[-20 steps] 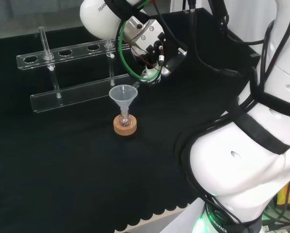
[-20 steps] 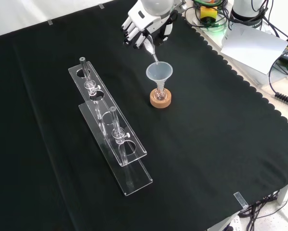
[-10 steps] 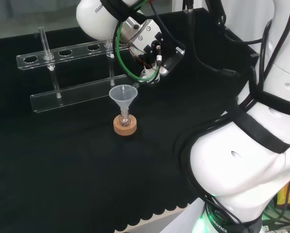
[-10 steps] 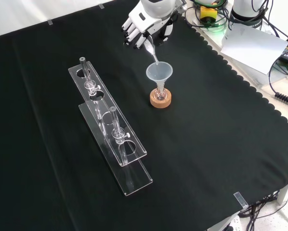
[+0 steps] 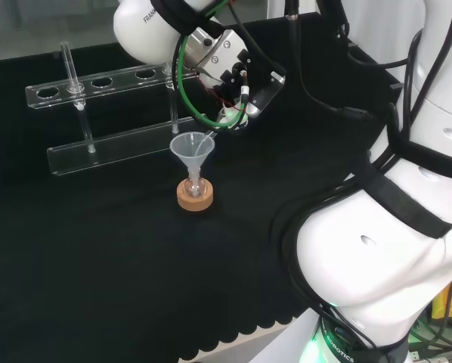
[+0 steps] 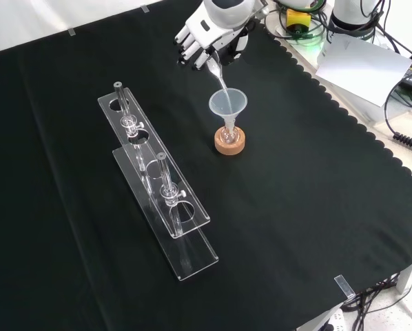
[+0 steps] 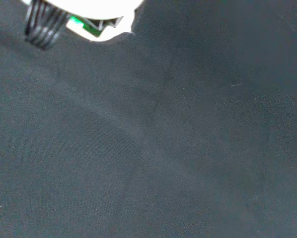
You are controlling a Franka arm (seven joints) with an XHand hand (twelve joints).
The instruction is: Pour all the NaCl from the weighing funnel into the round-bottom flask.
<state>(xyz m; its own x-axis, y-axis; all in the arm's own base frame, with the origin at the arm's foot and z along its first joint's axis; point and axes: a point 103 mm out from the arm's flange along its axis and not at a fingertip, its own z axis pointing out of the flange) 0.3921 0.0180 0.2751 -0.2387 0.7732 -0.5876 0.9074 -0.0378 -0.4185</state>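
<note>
A: One weighing funnel is tilted, its long axis running down from the robot hand to its spout, which sits inside the clear funnel on the round-bottom flask.

B: Robot hand state?

A: Fingers curled round the weighing funnel's upper end. The flask rests in a cork ring on the tabletop.

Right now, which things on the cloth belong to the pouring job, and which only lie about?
Job:
- hand, holding the weighing funnel
- plastic funnel
- flask on cork ring

Lying about:
- clear tube rack
</note>
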